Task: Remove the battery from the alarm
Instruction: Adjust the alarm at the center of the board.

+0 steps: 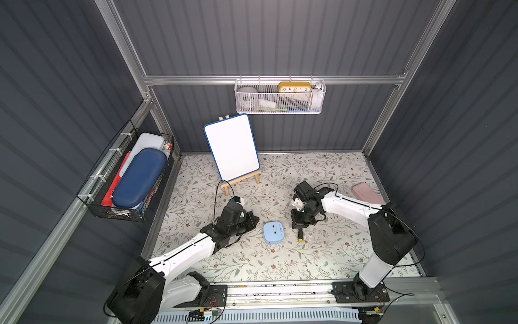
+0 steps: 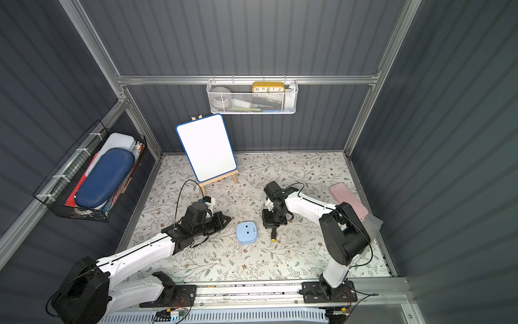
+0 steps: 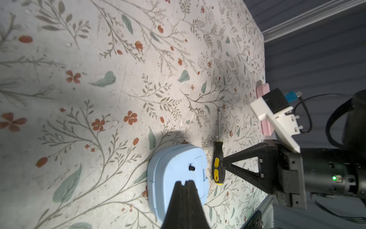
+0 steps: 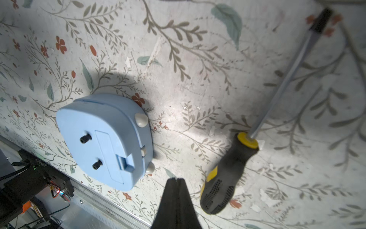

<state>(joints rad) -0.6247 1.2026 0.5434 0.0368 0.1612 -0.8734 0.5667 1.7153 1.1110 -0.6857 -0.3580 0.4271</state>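
Top views: small light-blue rounded-square plastic alarm lies face down on counter, between both arms.
Left wrist: left fingers closed, empty, over alarm.
Right wrist: right fingers closed, empty; battery unseen, cover shut; unlatch first.

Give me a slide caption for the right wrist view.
Shut right gripper above floral table, between face-down light-blue alarm and black-and-yellow screwdriver.

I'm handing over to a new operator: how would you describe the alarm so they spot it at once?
Find the floral table mat; between the two arms near its middle lies the alarm, face down. It is a small light-blue rounded square with two black knobs on its back, unlike the slim black-and-yellow screwdriver beside it.
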